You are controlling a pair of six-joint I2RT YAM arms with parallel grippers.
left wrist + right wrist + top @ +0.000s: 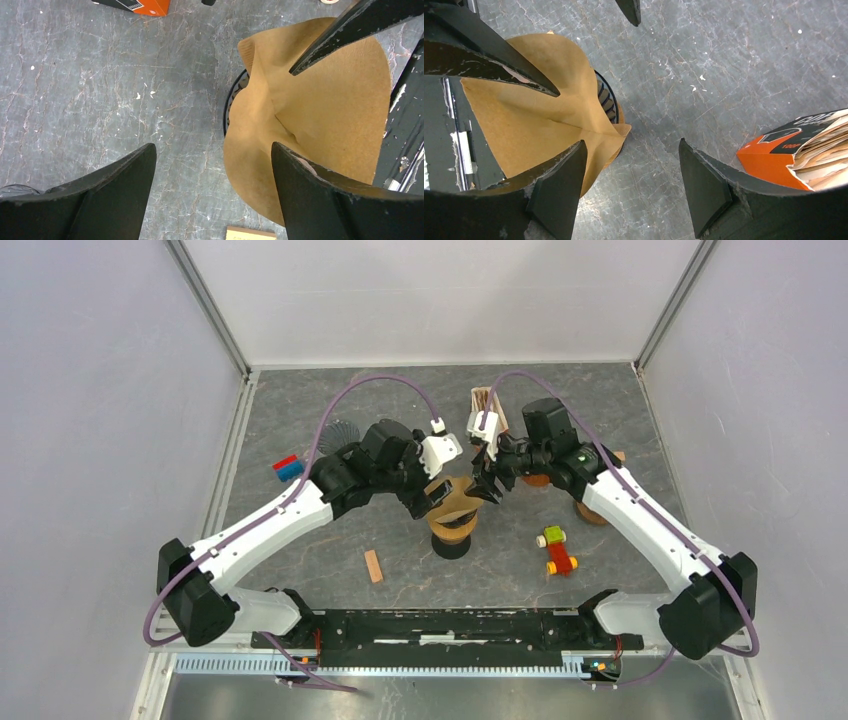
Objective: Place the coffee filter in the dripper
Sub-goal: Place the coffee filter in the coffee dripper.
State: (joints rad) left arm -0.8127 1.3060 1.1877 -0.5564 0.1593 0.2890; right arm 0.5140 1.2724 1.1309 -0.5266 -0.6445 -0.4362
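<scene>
L hand (212, 147) wide open, against filter (325, 110)

Left gripper (437, 497) and right gripper (487, 486) crowd the dripper (452, 537) from both sides. A wood block (373, 565) lies front-left and toy blocks (556, 550) right. The table (450, 585) is open in front.

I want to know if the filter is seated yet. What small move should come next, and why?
Probably press the filter down into the dripper with the right gripper. The paper stands creased and folded above the ribbed rim, which shows bare on one side. The left gripper is also open, gripping nothing.
</scene>
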